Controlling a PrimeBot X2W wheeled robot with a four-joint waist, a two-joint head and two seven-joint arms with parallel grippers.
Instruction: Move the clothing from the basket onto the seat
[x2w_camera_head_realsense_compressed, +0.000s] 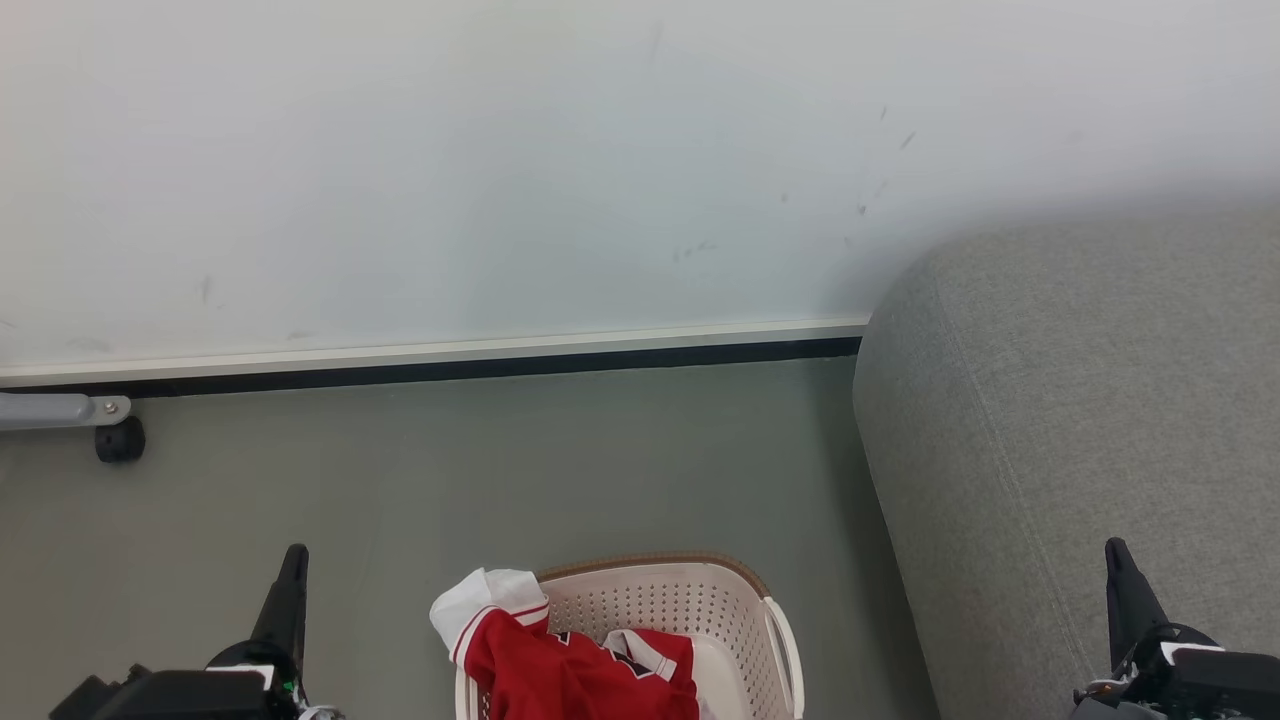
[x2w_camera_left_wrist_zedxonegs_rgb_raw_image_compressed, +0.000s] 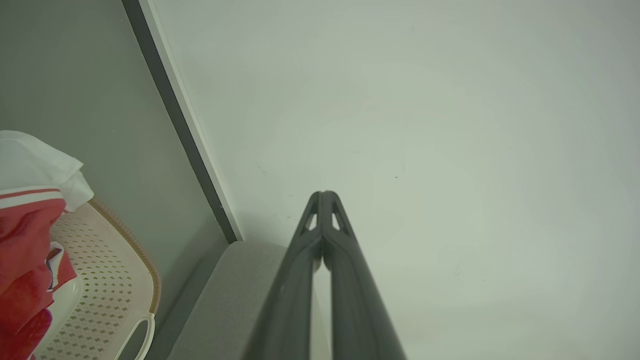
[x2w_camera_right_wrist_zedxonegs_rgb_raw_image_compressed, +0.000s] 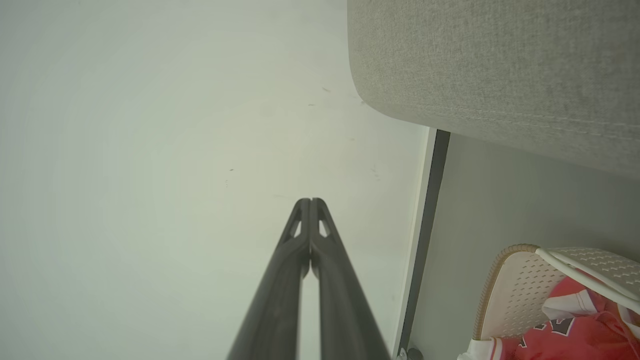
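My right gripper has its two dark fingers pressed together with nothing between them, the tips seen against the pale wall. To their right a dark skirting strip divides the wall from the grey-green floor, and the grey woven seat takes the upper right corner. At the lower right stands the cream basket with its brown rim band, the red and white clothing lying in it, well apart from my fingers.
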